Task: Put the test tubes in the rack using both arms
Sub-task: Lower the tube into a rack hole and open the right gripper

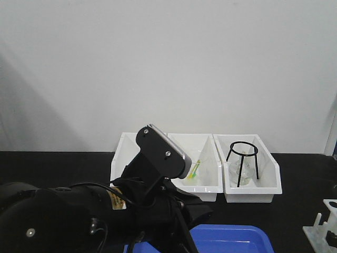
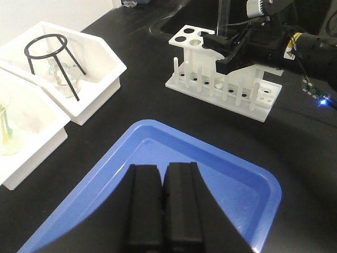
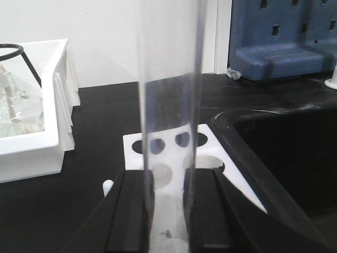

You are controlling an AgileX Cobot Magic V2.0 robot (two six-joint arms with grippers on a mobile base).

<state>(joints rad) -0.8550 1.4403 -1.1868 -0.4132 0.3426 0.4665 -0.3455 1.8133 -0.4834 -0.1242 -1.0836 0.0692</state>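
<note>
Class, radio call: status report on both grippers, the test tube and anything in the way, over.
Left gripper shut, empty, over blue tray. Right gripper shut on test tube, upright at rack. Nothing seen blocking the rack holes.

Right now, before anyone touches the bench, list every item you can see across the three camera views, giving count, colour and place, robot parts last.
black tabletop: one, black, under everything
white rectangular plastic bins: three, white, side by side at the back
black wire tripod ring: one, black, rightmost bin in the front view
clear glass beaker: one, clear, under the tripod
yellow-green dropper: one, middle bin
blue plastic tray: one, blue, front
white plastic test tube rack: one, white, right of the tray
clear glass test tube: one, clear, upright over the rack
left gripper: black, shut, empty, over the tray
right gripper: black, holding the tube
</note>
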